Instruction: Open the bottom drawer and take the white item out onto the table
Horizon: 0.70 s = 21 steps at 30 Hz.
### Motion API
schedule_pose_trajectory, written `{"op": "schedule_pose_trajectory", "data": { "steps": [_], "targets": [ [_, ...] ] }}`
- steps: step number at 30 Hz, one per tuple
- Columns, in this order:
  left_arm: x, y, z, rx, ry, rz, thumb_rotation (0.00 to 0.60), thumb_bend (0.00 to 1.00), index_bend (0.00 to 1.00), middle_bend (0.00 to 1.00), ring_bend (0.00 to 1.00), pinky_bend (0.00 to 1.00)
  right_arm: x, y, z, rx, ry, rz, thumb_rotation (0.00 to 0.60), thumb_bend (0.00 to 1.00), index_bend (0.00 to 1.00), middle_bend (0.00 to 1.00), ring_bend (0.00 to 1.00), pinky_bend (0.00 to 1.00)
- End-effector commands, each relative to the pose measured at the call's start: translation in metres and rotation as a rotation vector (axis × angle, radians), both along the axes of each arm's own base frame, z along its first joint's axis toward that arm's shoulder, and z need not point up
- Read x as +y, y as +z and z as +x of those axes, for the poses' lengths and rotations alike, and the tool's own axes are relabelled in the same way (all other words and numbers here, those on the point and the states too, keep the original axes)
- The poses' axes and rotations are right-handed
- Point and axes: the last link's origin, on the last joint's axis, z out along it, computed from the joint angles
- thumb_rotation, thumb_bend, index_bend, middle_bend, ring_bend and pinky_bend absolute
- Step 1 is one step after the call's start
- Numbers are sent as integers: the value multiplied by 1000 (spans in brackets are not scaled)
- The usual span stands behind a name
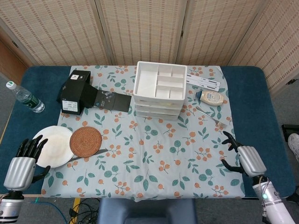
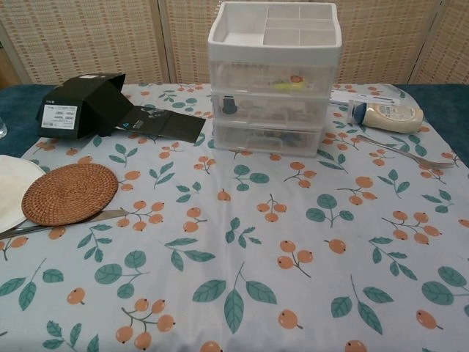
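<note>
Hands first: right hand (image 1: 246, 158) sits at about 4 o'clock of the table, over the edge of the floral cloth (image 1: 154, 154), fingers spread apart and holding nothing. It's angled in toward the middle, so my guess is it's the one lined up to go for the drawers. Left hand (image 1: 21, 165) is down at 8 o'clock off the cloth, fingers also apart, empty, parked just beside the white plate (image 1: 49, 144). Neither shows in the chest view.

Moving out from there: woven coaster (image 2: 69, 192) overlaps the plate's right side, w/ a knife (image 2: 62, 222) tucked under it. Nothing in the open stretch of cloth btwn the hands and the target, prob. left free as the drop spot.

Drawer unit (image 2: 275, 77) stands at 12 o'clock, well apart from both hands. Three see-through drawers stacked, open divided tray on top. Bottom drawer (image 2: 267, 138) is fully closed, front facing the robot. Something sits inside it but thru the plastic I can't tell which bit is the white item, too murky.

Around the unit: black box (image 1: 74, 92) w/ its flap open at 10 o'clock, water bottle (image 1: 25, 98) further out at 9, tube-ish bottle (image 2: 385, 115) and fork (image 2: 407, 150) at 2 o'clock.

So task is basically not started imo. Next move needs a long reach fwd and a hooked pull on a low drawer front; unit looks light, could slide instead of opening.
</note>
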Motion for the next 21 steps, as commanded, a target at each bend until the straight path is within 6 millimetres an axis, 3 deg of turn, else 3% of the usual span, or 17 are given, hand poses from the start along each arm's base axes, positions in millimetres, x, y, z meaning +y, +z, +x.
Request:
{"op": "schedule_pose_trajectory", "data": {
  "steps": [1,7,10,21],
  "targets": [
    [0,0,-1,0,3,1,600,255,98,72,101,63,-17,-13,13,-173,-57,123,600,353,41,445,628,875],
    [0,0,-2,1,8,-1,600,255,98,72,101,64,-35,-27,27,-319,-98,211,600,379,45,643,824,992],
    [1,-2,-2,2,10,-6,600,254,98,72,101,64,-43,-35,32,-381,-123,247,600,397,45,696,876,1000],
    [2,-2,-3,9,14,-11,600,255,98,72,101,63,-73,-65,52,-550,-167,300,600,452,44,738,925,1000]
  ]
}}
